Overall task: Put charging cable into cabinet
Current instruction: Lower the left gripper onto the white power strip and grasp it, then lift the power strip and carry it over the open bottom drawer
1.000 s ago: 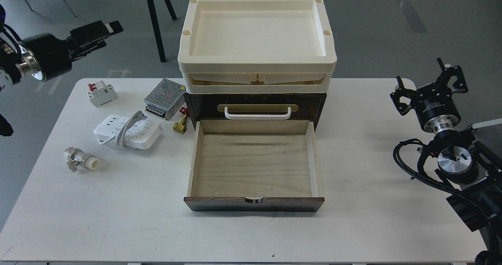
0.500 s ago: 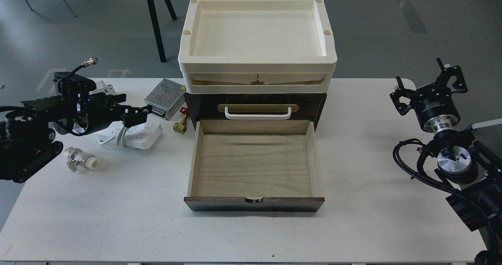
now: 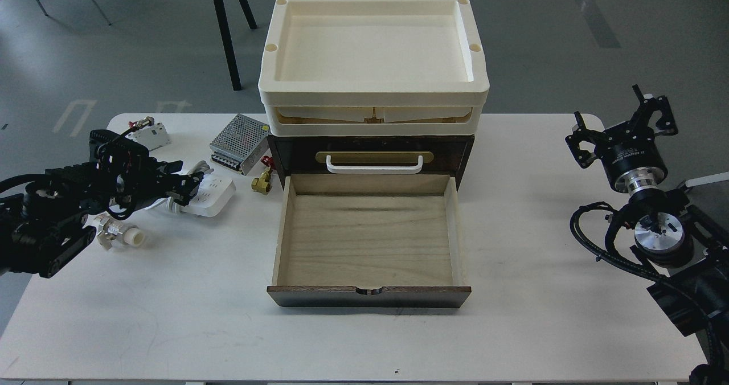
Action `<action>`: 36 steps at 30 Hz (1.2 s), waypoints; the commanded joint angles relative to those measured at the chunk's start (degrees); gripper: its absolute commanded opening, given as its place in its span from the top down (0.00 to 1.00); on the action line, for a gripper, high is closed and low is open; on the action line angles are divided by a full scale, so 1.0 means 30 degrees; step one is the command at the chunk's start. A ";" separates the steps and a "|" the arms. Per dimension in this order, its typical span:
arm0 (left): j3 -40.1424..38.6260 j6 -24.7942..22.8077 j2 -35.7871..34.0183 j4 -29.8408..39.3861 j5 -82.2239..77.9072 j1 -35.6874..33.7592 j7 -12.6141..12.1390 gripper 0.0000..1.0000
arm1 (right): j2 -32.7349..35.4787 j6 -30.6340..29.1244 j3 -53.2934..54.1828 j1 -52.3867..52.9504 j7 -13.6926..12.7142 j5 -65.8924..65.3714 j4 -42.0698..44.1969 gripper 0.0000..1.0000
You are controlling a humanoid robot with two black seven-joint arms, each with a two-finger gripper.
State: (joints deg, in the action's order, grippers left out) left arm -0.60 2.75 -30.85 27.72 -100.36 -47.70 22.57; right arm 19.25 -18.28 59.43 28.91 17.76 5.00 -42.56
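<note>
The charging cable (image 3: 215,193), a white power strip with a grey cord wound round its middle, lies on the table left of the cabinet (image 3: 370,146). My left gripper (image 3: 183,181) is low over the strip's left half and hides it, with its fingers spread on either side of the cord. The cabinet's pale wood drawer (image 3: 367,237) is pulled open towards me and holds nothing. Cream trays (image 3: 373,49) sit on top of the cabinet. My right gripper (image 3: 623,120) is open and empty, raised at the table's right edge.
A perforated metal power-supply box (image 3: 238,143) and a small white circuit breaker (image 3: 152,136) lie behind the strip. A brass valve (image 3: 262,183) sits by the cabinet's left corner. A metal and white fitting (image 3: 119,232) lies in front of my left arm.
My left arm came down from high at the left, reached over the power strip, then drew slightly back and lower onto it. The right arm has not moved.
</note>
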 commanded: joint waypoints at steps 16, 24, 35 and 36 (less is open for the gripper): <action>0.0260 -0.0914 0.0352 -0.1155 0.0170 -0.0241 0.0446 0.90 | -0.0002 -0.0002 -0.0005 0.0002 -0.0001 0.0002 -0.0024 0.00; 0.0317 -0.1881 -0.0203 -0.1125 0.4854 -0.1146 0.1811 0.91 | -0.0002 -0.0002 -0.0005 0.0002 -0.0001 0.0002 -0.0024 0.00; 0.0112 -0.8526 -0.4246 -0.1038 0.9361 -0.8878 0.1811 0.92 | -0.0002 -0.0002 -0.0005 -0.0028 -0.0001 -0.0086 -0.0024 0.00; 0.0112 -0.9200 -0.4451 -0.0950 1.0124 -0.9581 0.1811 0.92 | -0.0002 -0.0002 -0.0005 0.0001 -0.0001 -0.0086 0.0005 0.00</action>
State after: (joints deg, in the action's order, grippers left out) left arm -0.28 -18.76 -42.44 24.51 -76.57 -70.42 27.98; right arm 19.25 -18.26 59.41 28.91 17.75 4.79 -42.63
